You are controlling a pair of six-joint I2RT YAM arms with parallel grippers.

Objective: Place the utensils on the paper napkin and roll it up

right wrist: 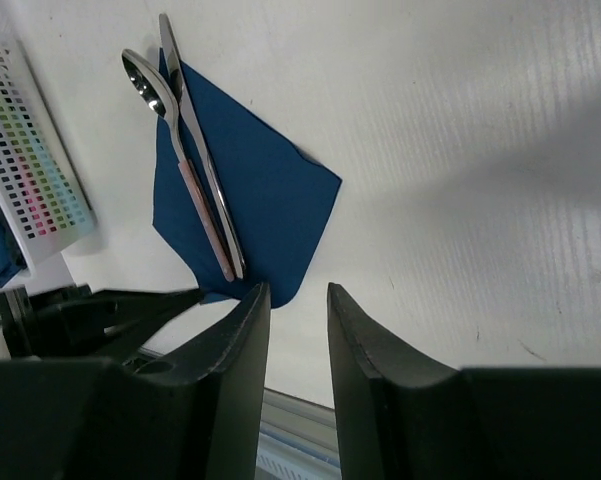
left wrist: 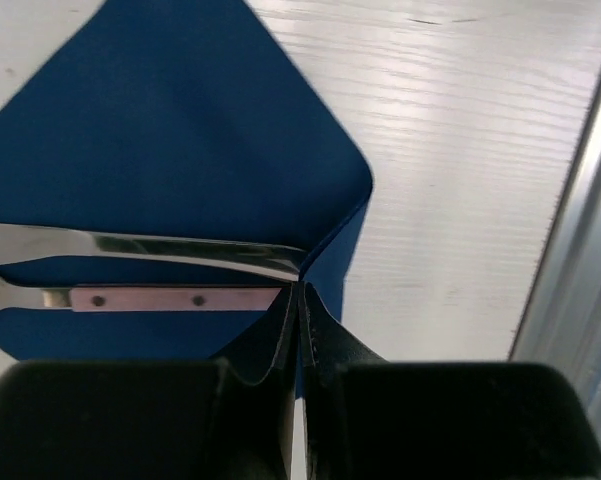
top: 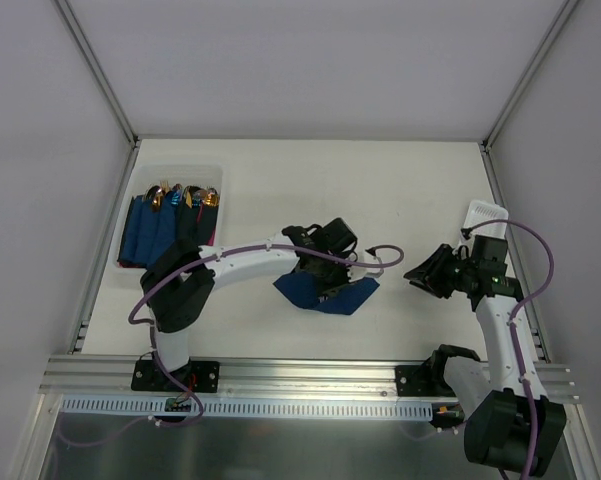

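Observation:
The navy paper napkin (top: 320,295) lies at the table's middle, near the front. My left gripper (top: 332,268) is over it, and in the left wrist view it (left wrist: 300,292) is shut on the napkin's near corner (left wrist: 335,300), which is lifted and folded up. Two silver utensils (left wrist: 180,248) lie side by side across the napkin (left wrist: 180,130), one with a riveted handle (left wrist: 170,298). In the right wrist view a spoon (right wrist: 155,88) and a knife (right wrist: 195,135) lie along the napkin (right wrist: 265,190). My right gripper (top: 427,272) (right wrist: 298,300) is open and empty, to the napkin's right.
A clear tray (top: 185,172) at the back left holds navy bundles with copper-gold tips (top: 165,215). A white perforated basket (top: 485,214) lies at the right, and the right wrist view shows one at its left edge (right wrist: 25,150). An aluminium rail (top: 300,372) runs along the front edge.

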